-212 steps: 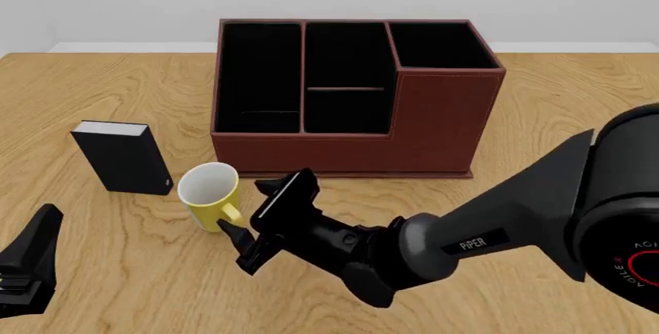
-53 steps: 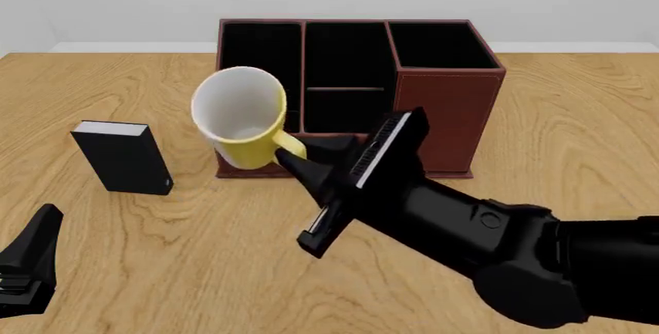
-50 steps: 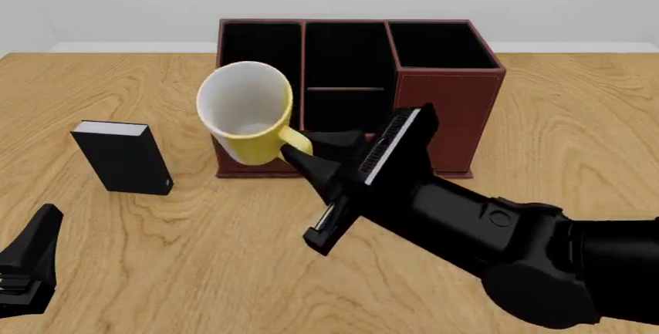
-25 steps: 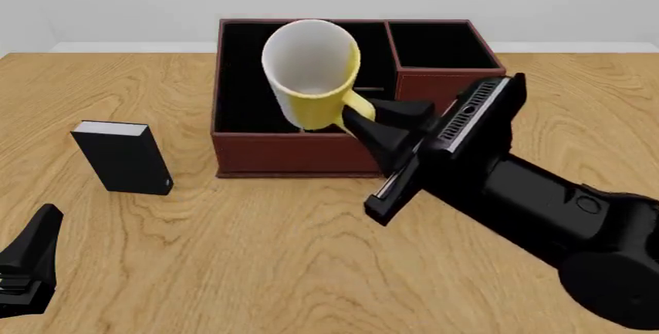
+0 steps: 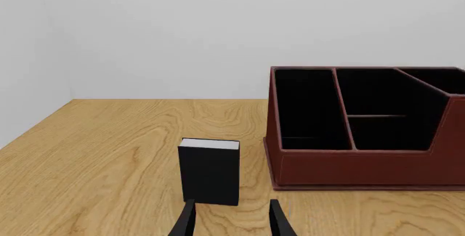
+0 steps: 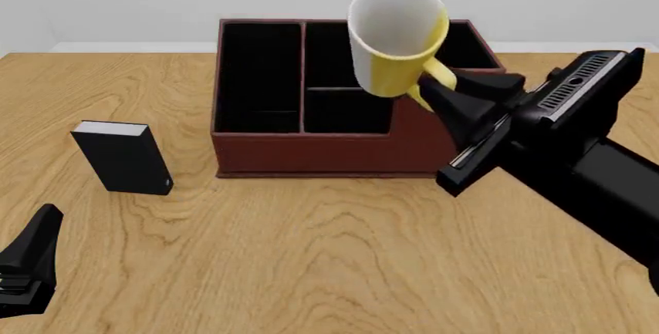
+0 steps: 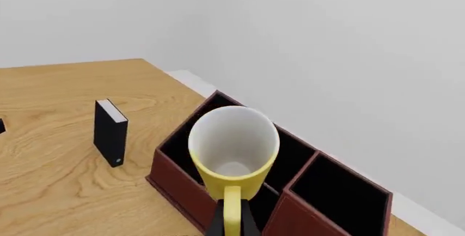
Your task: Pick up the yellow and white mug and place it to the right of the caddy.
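Above the caddy's (image 6: 309, 95) right-hand compartments, the yellow and white mug (image 6: 397, 39) hangs in the air, tipped so its white mouth faces my front camera. My right gripper (image 6: 437, 93) has it by the yellow handle, jaws closed tight on that loop, which the right wrist view confirms with the handle sitting between the fingertips. Half a second ago the mug was over the caddy's middle section, and a second ago it was at the box's left front corner, low and close to the tabletop. Four seconds back it stood on the table (image 6: 309, 249) by the small black book-like box (image 6: 123, 156). So the lift is done and I am carrying it rightward and upward across the box. It clears the walls, including the taller corner section, as far as I can judge from this angle.

The bare wood to the right of the caddy is the target, and the mug has not reached it. I judge I need more travel to the right, then a descent, bringing the mug upright before letting go. A handle-only grip could let the mug swing or slip.

My left gripper (image 5: 231, 221) sits low over the near left of the table, fingers parted and holding nothing, pointed at the black box and well apart from the action.
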